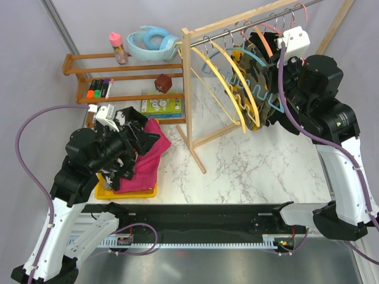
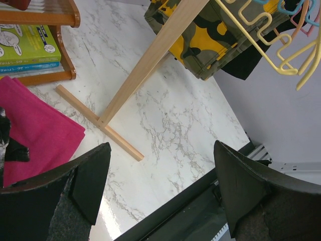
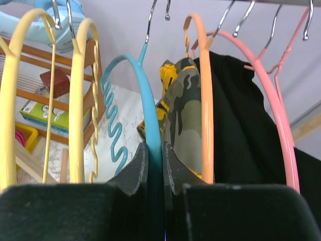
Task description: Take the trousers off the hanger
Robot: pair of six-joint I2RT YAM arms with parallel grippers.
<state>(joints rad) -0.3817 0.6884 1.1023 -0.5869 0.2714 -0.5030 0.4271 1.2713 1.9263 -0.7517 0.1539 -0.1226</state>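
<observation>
The right gripper (image 3: pixel 162 156) is seen clamped tight on the lower arc of a blue hanger (image 3: pixel 143 80), which appears to carry no cloth, on the rail (image 1: pixel 237 26) of the wooden rack. The camouflage trousers (image 3: pixel 183 115) are hung just beside it on an orange hanger (image 3: pixel 205 100), with the black trousers (image 3: pixel 241 130) between that and a pink hanger (image 3: pixel 276 100). The magenta trousers (image 2: pixel 40 130) are already laid across the yellow tray (image 1: pixel 127 193), near which the left gripper (image 2: pixel 160 175) is held wide open and empty. For the step to go well, it is judged that the camouflage cloth itself should be gripped and drawn down off its hanger, so that the hanger is not dragged from the rail.
</observation>
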